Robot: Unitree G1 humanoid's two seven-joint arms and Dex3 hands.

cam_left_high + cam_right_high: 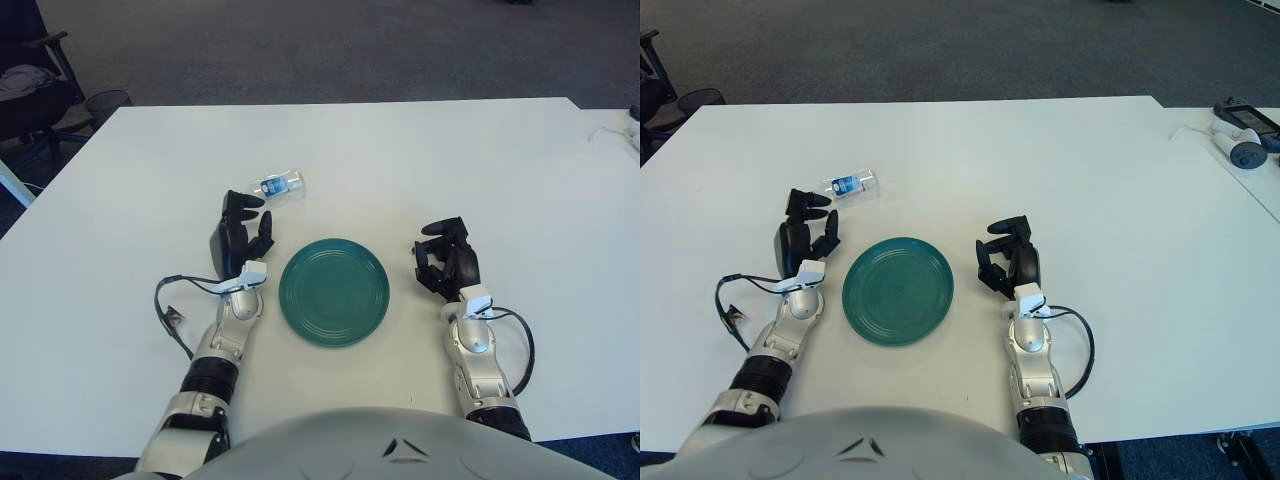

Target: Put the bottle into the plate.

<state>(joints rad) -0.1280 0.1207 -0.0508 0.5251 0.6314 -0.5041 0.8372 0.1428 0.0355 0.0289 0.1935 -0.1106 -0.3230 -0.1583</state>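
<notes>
One small clear bottle [279, 184] lies on its side just beyond the left hand [240, 235], whose fingers are spread and empty. It looks light and slippery (it may roll), so grasp mid-body. The plate [334, 291] is near; the right hand [447, 258] rests loosely curled, holding nothing.

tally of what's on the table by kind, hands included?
Bottles: 1, the clear bottle lying on its side beyond the left hand.
Plates: 1, the green plate, nothing in it.
Hands: 2, left hand and right hand, both open on the table.
Total: 4
</notes>
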